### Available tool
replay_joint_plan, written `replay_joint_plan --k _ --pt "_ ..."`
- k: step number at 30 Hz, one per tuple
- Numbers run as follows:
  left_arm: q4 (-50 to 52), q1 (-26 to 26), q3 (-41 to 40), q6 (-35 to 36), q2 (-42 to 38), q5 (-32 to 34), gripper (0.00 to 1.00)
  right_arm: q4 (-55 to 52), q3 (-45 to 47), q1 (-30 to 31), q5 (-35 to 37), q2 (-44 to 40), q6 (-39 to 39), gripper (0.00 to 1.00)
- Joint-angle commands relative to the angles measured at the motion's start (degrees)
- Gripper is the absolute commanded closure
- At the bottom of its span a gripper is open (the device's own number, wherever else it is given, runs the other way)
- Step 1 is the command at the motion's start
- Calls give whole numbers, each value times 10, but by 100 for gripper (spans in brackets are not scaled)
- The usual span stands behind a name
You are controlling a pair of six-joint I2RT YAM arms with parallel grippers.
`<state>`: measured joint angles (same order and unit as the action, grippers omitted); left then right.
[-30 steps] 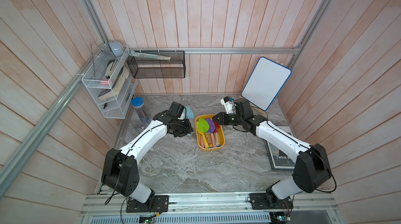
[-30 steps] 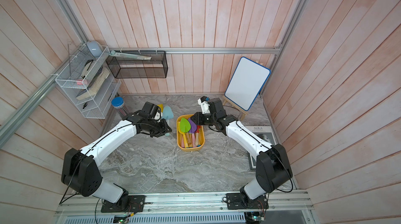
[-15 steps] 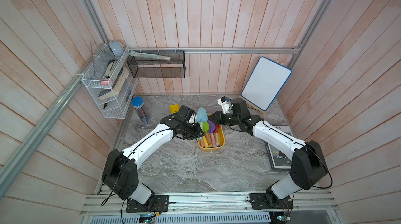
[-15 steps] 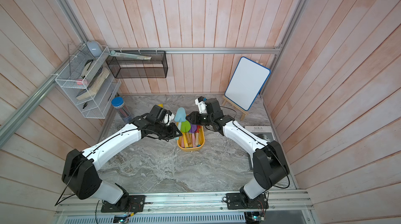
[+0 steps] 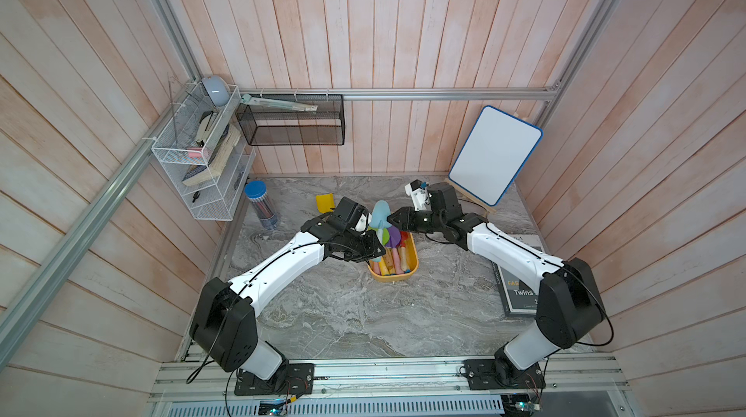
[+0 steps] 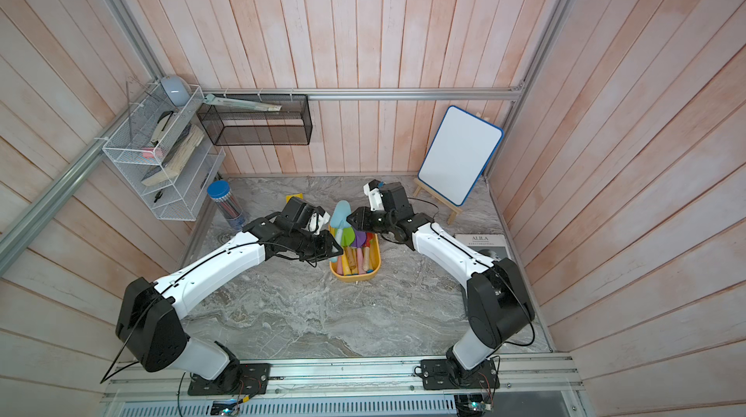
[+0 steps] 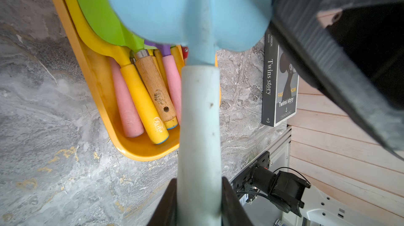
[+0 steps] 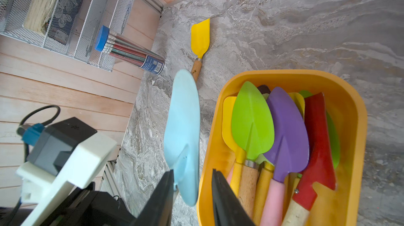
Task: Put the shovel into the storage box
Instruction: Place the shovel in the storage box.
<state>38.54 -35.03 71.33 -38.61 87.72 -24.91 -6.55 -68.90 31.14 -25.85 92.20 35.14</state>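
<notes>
Shovel in the air! The blue shovel is held up at the far end of the storage box, on the left arm's side, with its blade on top and its pale handle slanting down. Whether it hangs over the rim or just outside it is hard to call. The left gripper is clamped on that handle, a jaw pressed to each side. Across the box, the right gripper has its jaws parted. The blade's edge sits in the gap, close to one jaw and clear of the other, so there's no grip there. Inside the box a green shovel, a purple shovel and a red shovel lie side by side, blades toward the far end. A yellow shovel lies flat on the table beyond the box, apart from it.
</notes>
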Motion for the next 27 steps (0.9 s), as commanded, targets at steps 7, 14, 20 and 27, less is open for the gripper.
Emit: replay_joint_plan --k 7,14,20,27 --pt "-23 -13 17 -3 -18 -9 80 -11 -25 2 16 16 -2 73" --pt "-27 -18 19 -6 -19 -9 80 -13 -22 2 21 15 -1 88" --pt "-30 -18 17 -7 -21 -12 66 -15 -23 2 25 16 -2 100" --pt "-42 -19 9 0 -31 -22 30 -9 -24 -3 20 16 -6 100"
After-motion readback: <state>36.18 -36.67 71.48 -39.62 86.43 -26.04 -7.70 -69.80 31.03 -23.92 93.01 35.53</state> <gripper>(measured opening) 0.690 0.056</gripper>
